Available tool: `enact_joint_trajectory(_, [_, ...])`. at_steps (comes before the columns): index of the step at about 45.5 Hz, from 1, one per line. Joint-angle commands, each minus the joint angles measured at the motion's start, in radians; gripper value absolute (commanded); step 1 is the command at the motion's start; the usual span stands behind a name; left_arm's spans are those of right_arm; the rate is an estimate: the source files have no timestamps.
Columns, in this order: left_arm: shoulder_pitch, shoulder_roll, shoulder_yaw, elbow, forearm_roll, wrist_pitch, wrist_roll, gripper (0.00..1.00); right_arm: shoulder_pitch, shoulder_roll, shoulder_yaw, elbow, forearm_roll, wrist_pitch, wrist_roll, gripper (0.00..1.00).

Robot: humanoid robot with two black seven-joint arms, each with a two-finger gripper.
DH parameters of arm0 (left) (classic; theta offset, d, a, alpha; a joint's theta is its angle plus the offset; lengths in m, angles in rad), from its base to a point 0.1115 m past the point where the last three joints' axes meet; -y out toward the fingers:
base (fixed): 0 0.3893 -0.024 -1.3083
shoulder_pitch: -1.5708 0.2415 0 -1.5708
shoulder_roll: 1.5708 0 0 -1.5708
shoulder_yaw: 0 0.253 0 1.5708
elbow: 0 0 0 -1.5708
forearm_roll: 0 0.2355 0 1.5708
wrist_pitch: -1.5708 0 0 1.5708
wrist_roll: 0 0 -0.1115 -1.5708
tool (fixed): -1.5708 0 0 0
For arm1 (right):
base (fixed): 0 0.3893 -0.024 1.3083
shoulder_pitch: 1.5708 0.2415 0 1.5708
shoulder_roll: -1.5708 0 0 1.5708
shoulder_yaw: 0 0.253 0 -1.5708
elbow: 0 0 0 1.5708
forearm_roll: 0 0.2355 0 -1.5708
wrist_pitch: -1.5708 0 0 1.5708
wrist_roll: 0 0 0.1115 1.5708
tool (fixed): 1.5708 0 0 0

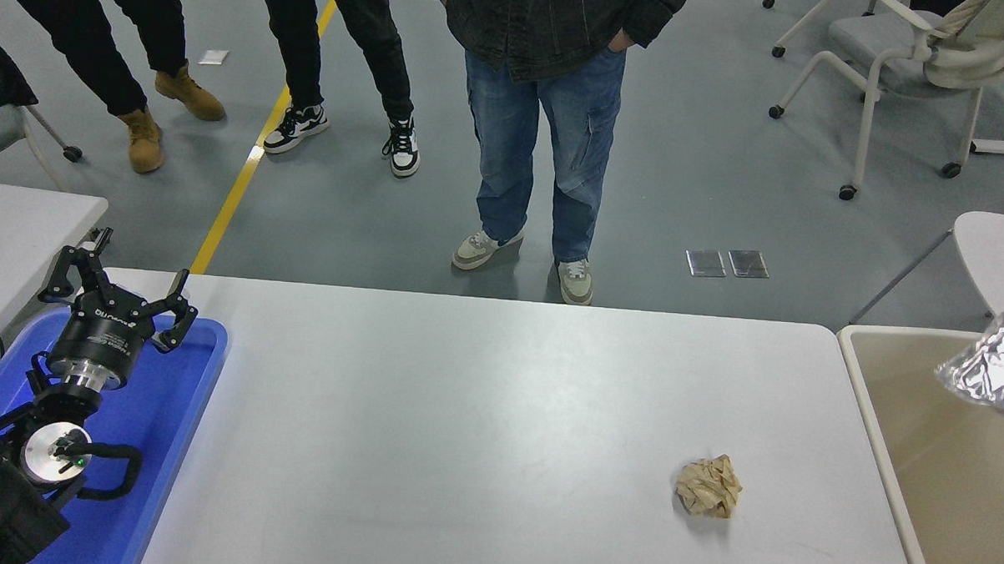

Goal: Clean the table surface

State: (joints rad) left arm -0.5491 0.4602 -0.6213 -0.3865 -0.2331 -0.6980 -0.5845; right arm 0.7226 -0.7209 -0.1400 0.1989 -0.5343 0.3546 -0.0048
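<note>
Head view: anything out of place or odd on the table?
One stray item: a crumpled brown paper ball lies alone on the table surface, toward its near right. A crinkled clear plastic wrapper hangs at the right edge above the beige bin; what holds it is out of frame. The left gripper sits open over the blue tray.

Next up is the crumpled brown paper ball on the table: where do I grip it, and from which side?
Come straight down on the brown paper ball and pinch across its middle. It is a loose, roughly round wad with no handle or edge, lying alone on the table surface with open space around it.
</note>
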Motion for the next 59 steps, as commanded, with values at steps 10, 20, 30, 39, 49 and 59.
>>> enact_joint_trajectory(10, [0.000, 0.000, 0.000, 0.000, 0.000, 0.000, 0.000, 1.00, -0.095, 0.089, 0.000, -0.004, 0.011, -0.091, 0.000, 0.00])
enact_joint_trajectory(20, [0.000, 0.000, 0.000, 0.000, 0.000, 0.000, 0.000, 1.00, -0.103, 0.092, 0.000, -0.003, 0.011, -0.098, 0.000, 0.00])
enact_joint_trajectory(30, [0.000, 0.000, 0.000, 0.000, 0.000, 0.000, 0.000, 1.00, -0.106, 0.092, 0.000, -0.003, 0.011, -0.101, 0.000, 0.00])
enact_joint_trajectory(39, [0.000, 0.000, 0.000, 0.000, 0.000, 0.000, 0.000, 1.00, -0.104, 0.092, 0.003, -0.003, 0.011, -0.114, 0.000, 0.14])
enact_joint_trajectory(49, [0.000, 0.000, 0.000, 0.000, 0.000, 0.000, 0.000, 1.00, -0.101, 0.092, 0.013, 0.004, 0.013, -0.198, 0.002, 0.73])
enact_joint_trajectory(59, [0.000, 0.000, 0.000, 0.000, 0.000, 0.000, 0.000, 1.00, -0.097, 0.089, 0.177, 0.007, 0.013, -0.201, 0.002, 0.96])
